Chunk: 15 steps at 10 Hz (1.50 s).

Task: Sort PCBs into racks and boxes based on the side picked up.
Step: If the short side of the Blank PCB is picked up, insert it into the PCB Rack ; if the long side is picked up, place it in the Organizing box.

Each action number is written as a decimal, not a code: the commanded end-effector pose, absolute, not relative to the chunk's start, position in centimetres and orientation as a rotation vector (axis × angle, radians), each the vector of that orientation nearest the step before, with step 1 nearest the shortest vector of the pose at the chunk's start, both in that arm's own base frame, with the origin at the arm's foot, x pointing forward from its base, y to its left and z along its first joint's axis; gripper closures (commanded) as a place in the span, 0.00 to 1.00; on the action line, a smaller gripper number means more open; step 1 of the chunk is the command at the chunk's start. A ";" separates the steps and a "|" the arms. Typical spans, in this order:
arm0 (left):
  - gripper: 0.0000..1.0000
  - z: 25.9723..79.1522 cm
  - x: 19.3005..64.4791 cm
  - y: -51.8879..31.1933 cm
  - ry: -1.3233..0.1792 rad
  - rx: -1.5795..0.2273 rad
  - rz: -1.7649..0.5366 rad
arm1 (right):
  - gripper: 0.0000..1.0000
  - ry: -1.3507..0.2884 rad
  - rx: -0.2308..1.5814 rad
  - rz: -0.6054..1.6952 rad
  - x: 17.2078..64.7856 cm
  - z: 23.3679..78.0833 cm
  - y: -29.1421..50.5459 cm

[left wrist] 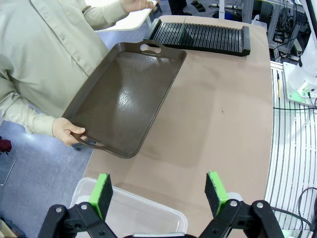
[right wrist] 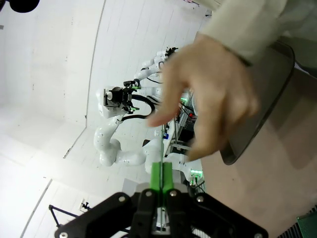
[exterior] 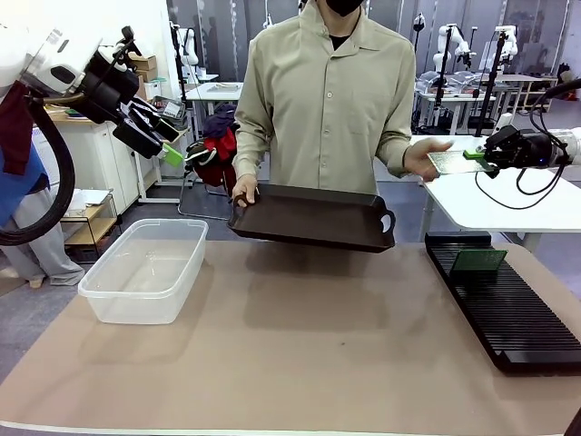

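Board held off the counter's (exterior: pixel 300 345) right edge; mid-counter open.
Front: right gripper (exterior: pixel 473 155) jaws clamped one PCB (exterior: pixel 449 163) above a person's hand (exterior: pixel 418 156); second PCB (exterior: pixel 479 261) stood in the rack (exterior: pixel 526 318); tub (exterior: pixel 136 304) sat left. Left wrist: left gripper (left wrist: pixel 158 184) jaws wide above the tub's rim; tray (left wrist: pixel 126 99) overhung the counter's edge. Right wrist: pads pressed together.

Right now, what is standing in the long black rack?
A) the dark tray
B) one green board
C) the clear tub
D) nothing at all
B: one green PCB stands upright in a slot near the far end of the rack.
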State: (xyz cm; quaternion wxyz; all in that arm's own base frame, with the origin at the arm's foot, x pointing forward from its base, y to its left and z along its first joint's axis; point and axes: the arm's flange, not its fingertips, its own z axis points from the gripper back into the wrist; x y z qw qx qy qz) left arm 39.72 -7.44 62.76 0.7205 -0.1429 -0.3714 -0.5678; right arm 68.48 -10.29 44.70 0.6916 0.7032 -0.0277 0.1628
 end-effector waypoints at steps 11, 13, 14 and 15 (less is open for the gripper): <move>0.00 62.5 39.8 -7.4 -0.829 -0.333 -1.264 | 1.00 -0.060 1.578 0.366 68.4 44.8 -10.2; 0.00 62.5 39.8 -7.4 -0.829 -0.333 -1.264 | 0.98 -0.062 1.571 0.364 68.5 44.7 -10.3; 0.00 62.5 39.8 -7.4 -0.829 -0.333 -1.264 | 0.98 -0.135 1.536 0.480 67.1 45.4 -10.3; 0.00 62.5 39.8 -7.4 -0.829 -0.333 -1.264 | 0.98 -0.207 1.521 0.585 65.8 46.5 -10.6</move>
